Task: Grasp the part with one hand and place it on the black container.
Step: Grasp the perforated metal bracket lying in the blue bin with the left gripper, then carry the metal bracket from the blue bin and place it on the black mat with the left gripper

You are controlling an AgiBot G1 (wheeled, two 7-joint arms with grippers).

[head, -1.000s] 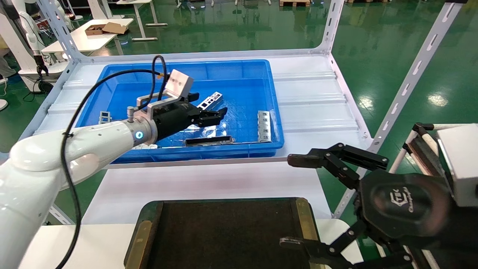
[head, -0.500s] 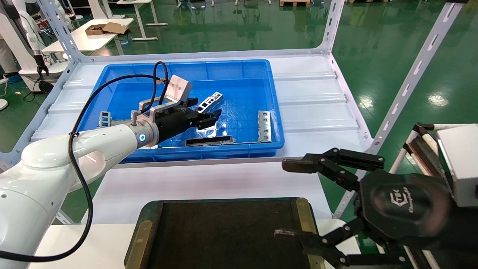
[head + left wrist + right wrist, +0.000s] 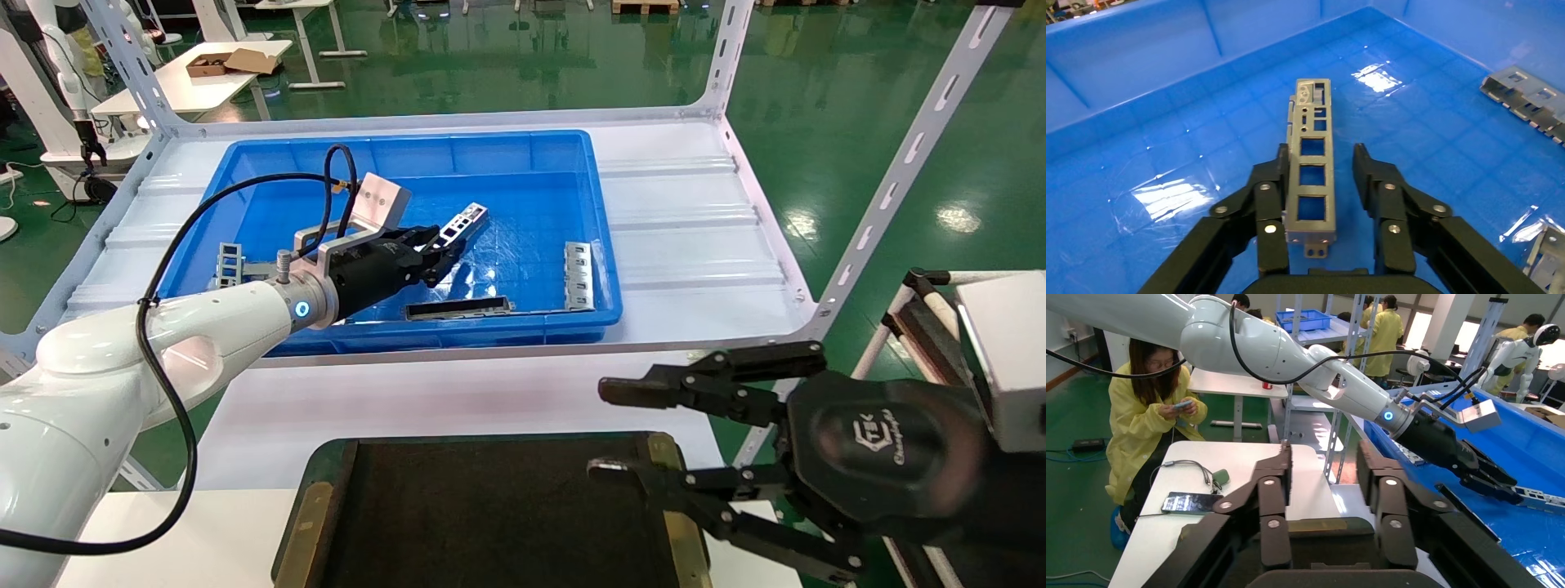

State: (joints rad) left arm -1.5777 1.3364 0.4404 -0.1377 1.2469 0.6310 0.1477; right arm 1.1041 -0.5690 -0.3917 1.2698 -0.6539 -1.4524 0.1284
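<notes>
The part (image 3: 462,221), a narrow silver-grey strip with rectangular cut-outs, lies on the floor of the blue bin (image 3: 490,331). My left gripper (image 3: 437,251) is down in the bin, open, with its fingers either side of the part's near end. In the left wrist view the part (image 3: 1310,177) lies between the jaws of the left gripper (image 3: 1320,153); one finger is against its edge, the other stands apart. The black container (image 3: 490,514) lies at the near table edge. My right gripper (image 3: 605,430) is open and empty over its right brass strip; the right wrist view shows the gripper (image 3: 1324,452) above the container (image 3: 1321,545).
The bin also holds a wider slotted plate (image 3: 578,276) at the right, a long strip with one dark slot (image 3: 458,308) by the front wall and another piece (image 3: 230,260) at the left. White rack uprights (image 3: 891,180) stand to the right. A person sits beyond the table (image 3: 1162,410).
My left gripper has dropped and drawn back until its fingers straddle the part. My right gripper's fingers have drawn closer together over the container's edge.
</notes>
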